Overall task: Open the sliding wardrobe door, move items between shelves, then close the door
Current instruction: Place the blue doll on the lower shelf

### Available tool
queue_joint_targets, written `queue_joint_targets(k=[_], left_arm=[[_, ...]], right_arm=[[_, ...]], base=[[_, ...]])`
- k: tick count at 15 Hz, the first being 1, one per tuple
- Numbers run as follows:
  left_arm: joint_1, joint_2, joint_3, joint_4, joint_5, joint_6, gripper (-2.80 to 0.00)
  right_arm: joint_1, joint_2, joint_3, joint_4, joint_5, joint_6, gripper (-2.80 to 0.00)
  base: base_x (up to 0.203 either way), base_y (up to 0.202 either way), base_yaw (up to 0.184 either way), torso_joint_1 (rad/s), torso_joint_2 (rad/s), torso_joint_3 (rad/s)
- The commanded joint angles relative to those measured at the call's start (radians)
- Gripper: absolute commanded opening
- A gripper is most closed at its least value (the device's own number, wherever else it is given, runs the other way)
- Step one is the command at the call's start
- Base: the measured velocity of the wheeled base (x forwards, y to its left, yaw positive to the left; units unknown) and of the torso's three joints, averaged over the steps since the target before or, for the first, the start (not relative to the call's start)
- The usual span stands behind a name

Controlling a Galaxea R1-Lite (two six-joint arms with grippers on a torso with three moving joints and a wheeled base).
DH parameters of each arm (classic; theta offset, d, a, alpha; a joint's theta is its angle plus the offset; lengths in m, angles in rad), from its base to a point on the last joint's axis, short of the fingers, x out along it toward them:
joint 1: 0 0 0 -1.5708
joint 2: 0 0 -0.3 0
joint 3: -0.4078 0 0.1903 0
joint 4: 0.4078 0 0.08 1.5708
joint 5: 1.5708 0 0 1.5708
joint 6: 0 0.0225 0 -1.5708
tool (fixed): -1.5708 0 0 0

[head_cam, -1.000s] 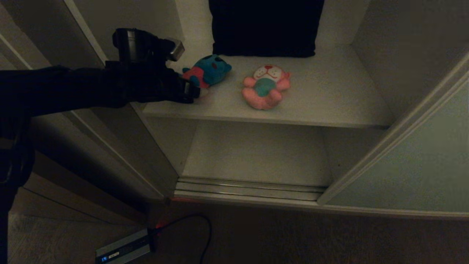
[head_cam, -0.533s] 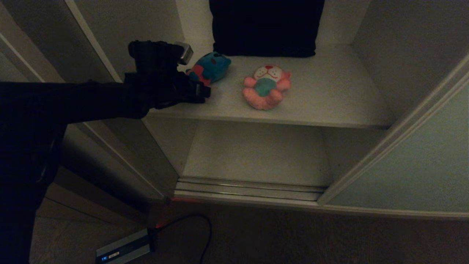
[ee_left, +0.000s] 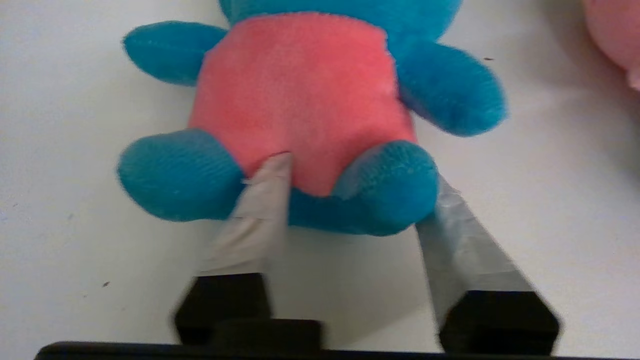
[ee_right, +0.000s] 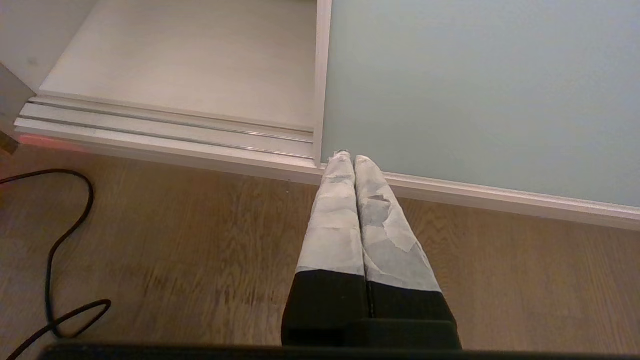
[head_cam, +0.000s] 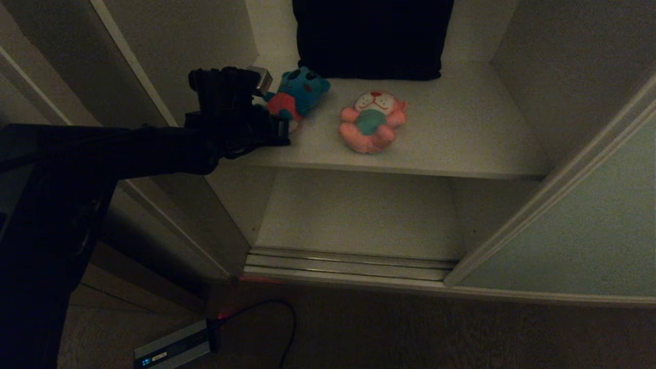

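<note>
I have the left gripper (ee_left: 350,185) closing around the teal toy's (head_cam: 297,95) leg at upper left, to lift it off the shelf (head_cam: 461,133); right gripper (ee_right: 354,159) pressed together, parked.

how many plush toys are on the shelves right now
2. The teal plush toy lies at the upper shelf's left end, a leg between the left gripper's fingers; the pink plush toy lies mid-shelf beside it. None shows elsewhere.

Head cam looks down from above into the open wardrobe, both shelves (head_cam: 410,154) in frame. Left wrist cam sits super close on the teal plush (ee_left: 305,100), also in head view. Right wrist cam faces the floor (ee_right: 175,240) and sliding door (ee_right: 475,90)
</note>
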Motion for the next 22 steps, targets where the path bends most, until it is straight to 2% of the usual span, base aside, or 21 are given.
queue_joint_targets(k=[1, 3, 6, 9, 12, 14, 16, 17, 19, 22], left_arm=[[0.000, -0.009, 0.001, 0.000, -0.001, -0.001, -2.80], [-0.001, -0.050, 0.001, 0.008, 0.000, -0.036, -2.80], [-0.003, -0.106, 0.001, 0.010, -0.001, -0.050, -2.80], [-0.020, -0.181, 0.003, 0.017, 0.001, -0.125, -2.80], [-0.020, -0.232, 0.006, 0.115, 0.002, -0.141, -2.80], [-0.023, -0.280, 0.016, 0.140, 0.006, -0.181, -2.80], [-0.037, -0.335, 0.018, 0.165, 0.041, -0.220, -2.80], [-0.044, -0.367, 0.019, 0.212, 0.054, -0.229, -2.80], [-0.054, -0.419, 0.047, 0.294, 0.060, -0.234, -2.80], [-0.091, -0.528, 0.149, 0.355, 0.058, -0.222, -2.80]], right_arm=[[-0.001, 0.000, 0.003, 0.000, 0.000, -0.001, -2.80], [-0.001, 0.000, 0.005, 0.000, 0.000, -0.001, -2.80], [0.001, 0.000, 0.003, 0.000, 0.000, -0.001, -2.80], [-0.001, 0.000, 0.004, 0.000, 0.000, -0.001, -2.80], [-0.001, 0.000, 0.003, 0.000, 0.000, -0.001, -2.80], [-0.001, 0.000, 0.003, 0.000, 0.000, -0.001, -2.80], [0.001, 0.000, 0.003, 0.000, 0.000, -0.001, -2.80], [0.000, 0.000, 0.004, 0.000, 0.000, -0.001, -2.80], [0.001, 0.000, 0.003, 0.000, 0.000, -0.001, -2.80], [0.001, 0.000, 0.003, 0.000, 0.000, -0.001, -2.80]], base=[[0.000, 0.000, 0.000, 0.000, 0.00, 0.000], [0.000, 0.000, 0.000, 0.000, 0.00, 0.000], [0.000, 0.000, 0.000, 0.000, 0.00, 0.000], [0.000, 0.000, 0.000, 0.000, 0.00, 0.000], [0.000, 0.000, 0.000, 0.000, 0.00, 0.000], [0.000, 0.000, 0.000, 0.000, 0.00, 0.000], [0.000, 0.000, 0.000, 0.000, 0.00, 0.000], [0.000, 0.000, 0.000, 0.000, 0.00, 0.000], [0.000, 0.000, 0.000, 0.000, 0.00, 0.000], [0.000, 0.000, 0.000, 0.000, 0.00, 0.000]])
